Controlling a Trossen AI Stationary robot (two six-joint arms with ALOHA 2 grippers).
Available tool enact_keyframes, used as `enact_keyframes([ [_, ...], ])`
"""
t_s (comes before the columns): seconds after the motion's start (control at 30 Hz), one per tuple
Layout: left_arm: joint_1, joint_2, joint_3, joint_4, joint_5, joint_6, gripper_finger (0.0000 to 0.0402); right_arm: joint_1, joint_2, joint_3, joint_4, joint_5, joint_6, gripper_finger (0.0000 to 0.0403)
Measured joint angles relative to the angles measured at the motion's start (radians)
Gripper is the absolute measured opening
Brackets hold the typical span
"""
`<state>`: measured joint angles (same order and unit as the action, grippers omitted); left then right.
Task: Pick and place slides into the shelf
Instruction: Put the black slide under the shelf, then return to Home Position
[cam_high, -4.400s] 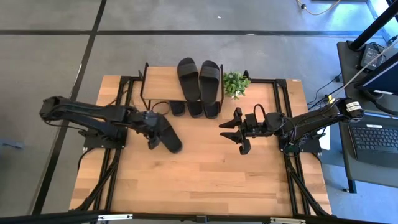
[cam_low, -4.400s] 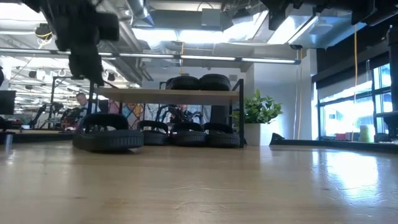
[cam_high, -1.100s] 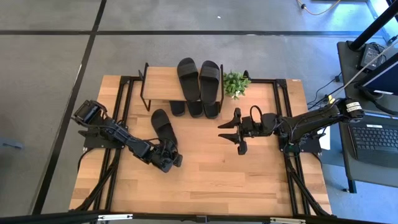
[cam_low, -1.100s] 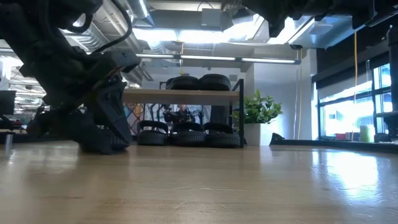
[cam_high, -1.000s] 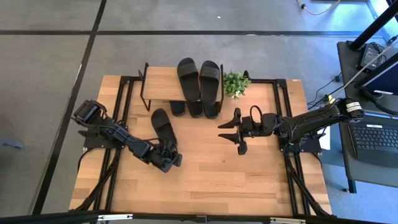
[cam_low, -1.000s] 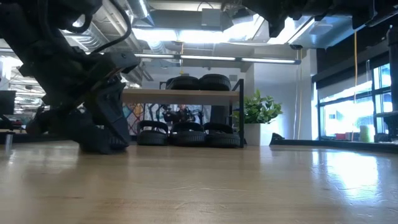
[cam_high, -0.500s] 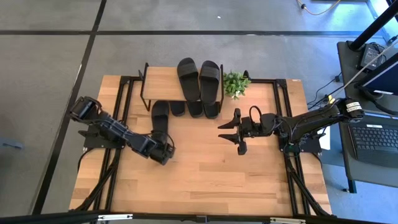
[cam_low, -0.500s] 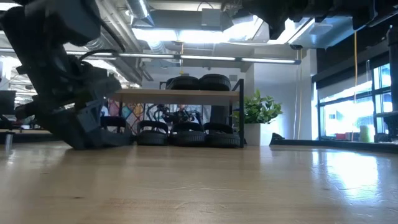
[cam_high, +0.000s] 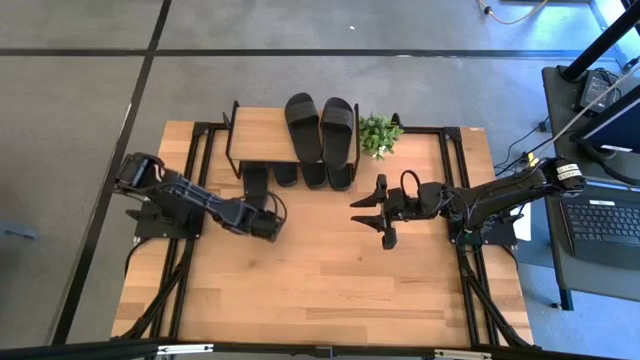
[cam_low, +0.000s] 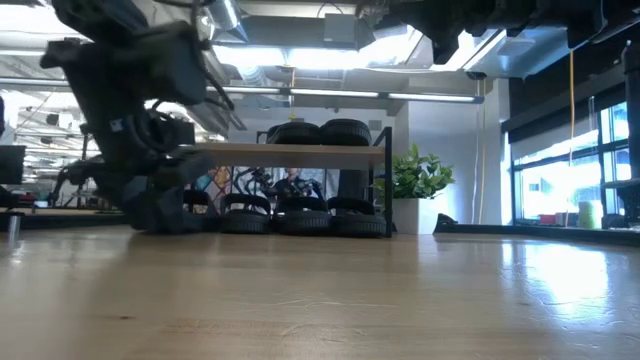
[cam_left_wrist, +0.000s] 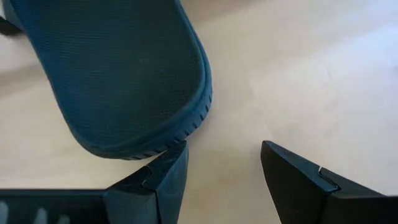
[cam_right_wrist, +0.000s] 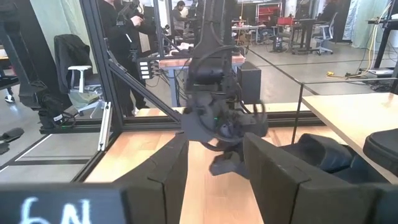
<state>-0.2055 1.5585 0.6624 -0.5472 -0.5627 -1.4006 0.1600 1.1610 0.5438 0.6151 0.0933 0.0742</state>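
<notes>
Pushed since a second ago, the sixth slide (cam_high: 256, 183) now lies straight, its long axis running 12 to 6 o'clock on the overhead view, far end tucked under the shelf (cam_high: 262, 134) at its left side; a second ago it lay angled out on the open table (cam_high: 340, 290).

From the left: the left gripper (cam_high: 268, 227) sits low on the table at the slide's near end, at 6 o'clock from it. In its wrist view the fingers (cam_left_wrist: 158, 183) stand apart with nothing between them, one fingertip touching the rim of the sole.

Six slides in all: two (cam_high: 320, 126) side by side on the shelf's top plank toward its right end, long axes also 12 to 6; three (cam_high: 313, 175) in a row on the tier below, ends poking out; and the one just beside them on the left.

One small green plant (cam_high: 379, 134) stands at 3 o'clock from the shelf.

The right gripper (cam_high: 378, 214) hovers right of centre, pointing to 9 o'clock, fingers parted and empty.
</notes>
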Motion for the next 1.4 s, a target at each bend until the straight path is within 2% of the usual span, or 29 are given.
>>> enact_keyframes([
  [0.53, 0.268, -0.002, 0.003, 0.07, -0.023, 0.291, 0.0195, 0.0, 0.0, 0.0, -0.012, 0.0, 0.0, 0.0156],
  [0.77, 0.344, -0.002, 0.004, 0.167, 0.023, 0.392, 0.0195, 0.0, 0.0, 0.0, -0.018, 0.0, 0.001, 0.0156],
  [1.03, 0.365, -0.003, 0.004, 0.171, 0.038, 0.439, 0.0195, 0.0, 0.0, 0.0, -0.017, 0.0, 0.0, 0.0156],
  [1.27, 0.333, -0.003, 0.004, 0.169, 0.059, 0.477, 0.0195, 0.0, 0.0, 0.0, -0.016, 0.0, 0.001, 0.0156],
  [1.4, 0.3, -0.016, 0.004, 0.164, 0.132, 0.488, 0.0195, 0.0, 0.0, 0.0, -0.015, 0.0, 0.002, 0.0156],
])
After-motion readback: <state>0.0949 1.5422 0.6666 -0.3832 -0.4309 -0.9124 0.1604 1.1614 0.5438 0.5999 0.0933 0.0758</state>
